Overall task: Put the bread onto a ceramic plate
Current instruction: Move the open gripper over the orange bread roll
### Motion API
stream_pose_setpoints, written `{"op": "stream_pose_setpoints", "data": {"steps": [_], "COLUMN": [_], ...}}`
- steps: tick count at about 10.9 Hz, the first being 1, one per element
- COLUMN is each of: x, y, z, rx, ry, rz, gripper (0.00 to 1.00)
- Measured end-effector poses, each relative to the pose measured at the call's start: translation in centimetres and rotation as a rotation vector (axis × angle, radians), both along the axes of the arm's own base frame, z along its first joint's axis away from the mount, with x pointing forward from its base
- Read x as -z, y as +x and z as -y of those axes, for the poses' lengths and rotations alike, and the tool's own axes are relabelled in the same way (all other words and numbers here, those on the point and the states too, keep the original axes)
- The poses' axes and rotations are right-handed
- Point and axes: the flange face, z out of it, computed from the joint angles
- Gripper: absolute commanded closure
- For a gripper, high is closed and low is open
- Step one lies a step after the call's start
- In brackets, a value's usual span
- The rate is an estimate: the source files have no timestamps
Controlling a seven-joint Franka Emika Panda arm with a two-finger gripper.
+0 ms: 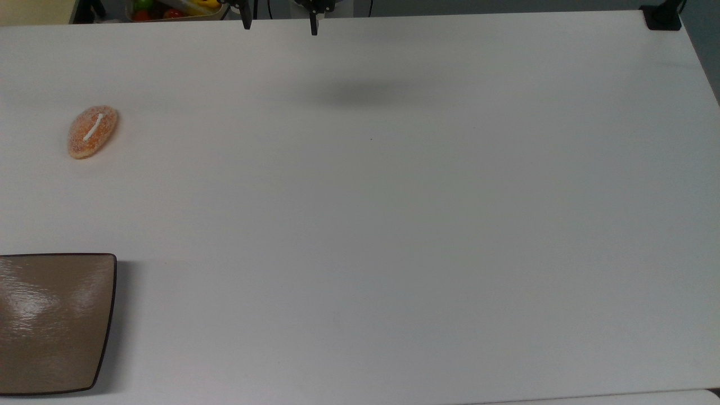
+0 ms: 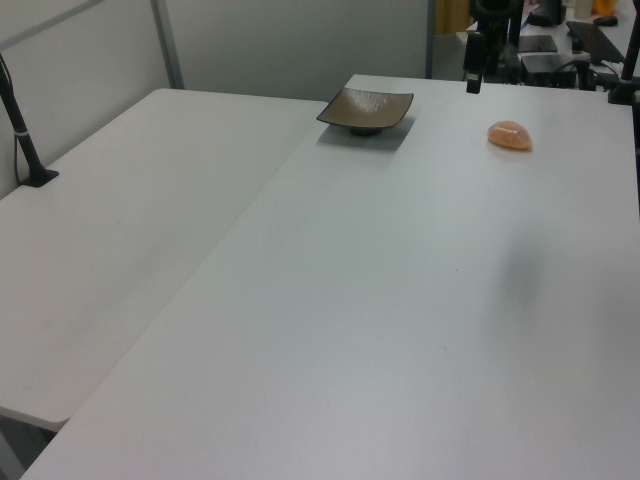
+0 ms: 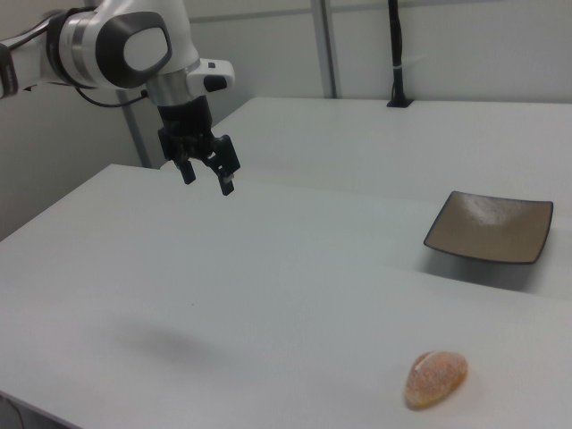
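Approach step: end effector [image 3: 207, 176] hung open and empty (well apart from bread [image 3: 436, 378]); descent over bread was judged next.

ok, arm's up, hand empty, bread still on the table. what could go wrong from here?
1. The bread is small, rounded and low on the table; the open hand hangs high and far from it, so a slightly off descent could nudge it aside rather than grip it.
2. The ceramic plate sits at the table's edge in the top view, so a late release could drop the bread on its dark rim or past it.
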Motion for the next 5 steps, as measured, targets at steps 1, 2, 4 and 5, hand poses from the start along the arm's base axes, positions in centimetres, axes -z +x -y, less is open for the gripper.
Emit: {"op": "stream_pose_setpoints", "data": {"steps": [1, 2, 4, 5], "x": [0.3, 0.31, 0.42, 0.46], "y": [-0.03, -0.03, -0.04, -0.04], "z": [0.0, 0.0, 0.0, 0.0], "rx": [0.0, 0.0, -0.001, -0.001], "ry": [0.0, 0.0, -0.001, -0.001], "rz": [-0.006, -0.006, -0.009, -0.009], "gripper": [0.0, 0.0, 0.0, 0.0]}}
